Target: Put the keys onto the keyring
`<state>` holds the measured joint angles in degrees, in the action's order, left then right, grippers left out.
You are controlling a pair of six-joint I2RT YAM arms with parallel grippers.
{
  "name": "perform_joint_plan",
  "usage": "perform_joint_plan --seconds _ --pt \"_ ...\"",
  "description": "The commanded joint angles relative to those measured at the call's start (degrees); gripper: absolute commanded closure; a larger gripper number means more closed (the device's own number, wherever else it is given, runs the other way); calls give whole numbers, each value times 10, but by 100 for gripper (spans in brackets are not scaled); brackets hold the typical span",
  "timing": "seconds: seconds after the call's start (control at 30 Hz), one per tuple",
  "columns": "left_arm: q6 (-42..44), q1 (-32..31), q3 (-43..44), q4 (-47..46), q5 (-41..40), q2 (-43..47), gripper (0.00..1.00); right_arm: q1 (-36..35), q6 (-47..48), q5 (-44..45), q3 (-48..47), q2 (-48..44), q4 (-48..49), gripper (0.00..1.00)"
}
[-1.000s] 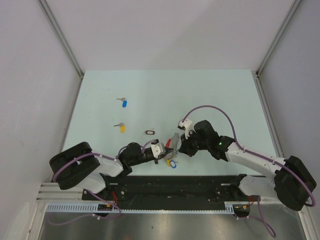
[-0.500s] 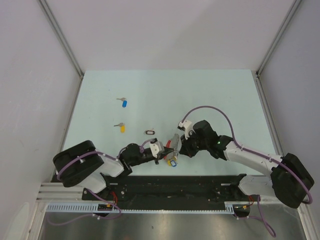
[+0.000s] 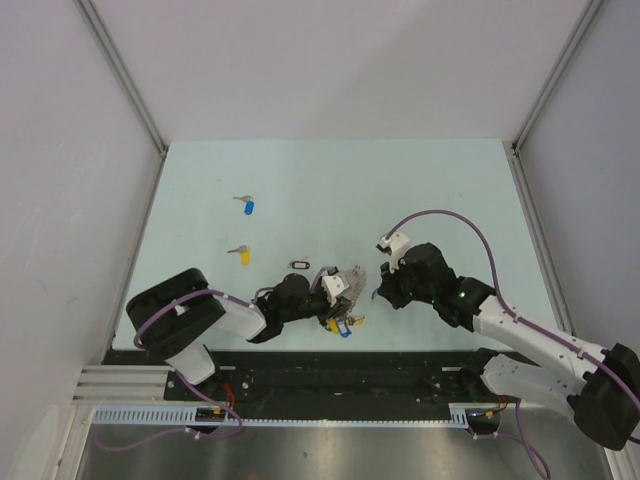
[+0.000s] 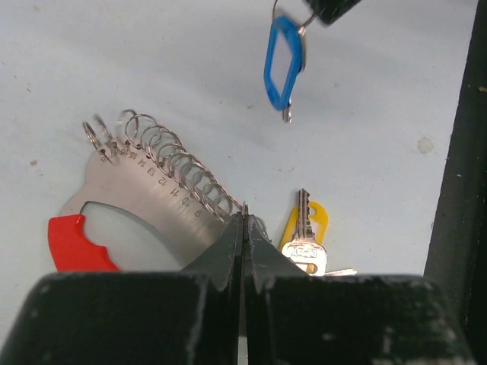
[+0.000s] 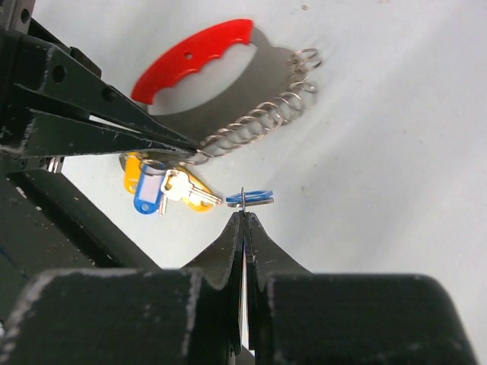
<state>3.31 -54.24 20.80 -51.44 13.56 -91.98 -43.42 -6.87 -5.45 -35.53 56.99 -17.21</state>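
Both arms had shifted right. The left gripper [image 4: 243,219], stretched low, was pinched on the keyring [image 4: 156,201] lying on the table [image 3: 300,180]; the right gripper [image 5: 242,214] clamped a blue-tagged key [image 5: 257,198] nearby.

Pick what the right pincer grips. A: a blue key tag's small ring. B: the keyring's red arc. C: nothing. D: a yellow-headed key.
A: the right wrist view shows the right pincer shut on the small ring of the blue key tag, apart from the keyring.
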Motion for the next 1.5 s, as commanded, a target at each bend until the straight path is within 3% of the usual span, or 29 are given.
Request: perform_joint_plan --seconds 0.0,0.2,0.43,0.9,1.03,1.33,1.47 --pt "-15 -9 43 108 -17 -5 100 1 -9 50 -10 -32 -37 100" --pt "-11 -32 91 237 -49 -12 99 1 -9 55 -10 -55 -50 100" --pt "-7 -34 129 330 -66 -1 86 1 -10 54 -10 -68 -54 100" --pt "12 -37 189 403 -74 -16 74 0 -12 48 -6 -80 -56 100" --pt "19 -37 198 411 -75 -22 74 -1 -12 45 -2 -85 -54 100" --pt "22 -37 176 395 -64 -8 99 -1 -9 31 0 -88 -50 100" --pt "24 -36 148 355 -57 18 100 -4 -2 19 1 -88 -49 100"
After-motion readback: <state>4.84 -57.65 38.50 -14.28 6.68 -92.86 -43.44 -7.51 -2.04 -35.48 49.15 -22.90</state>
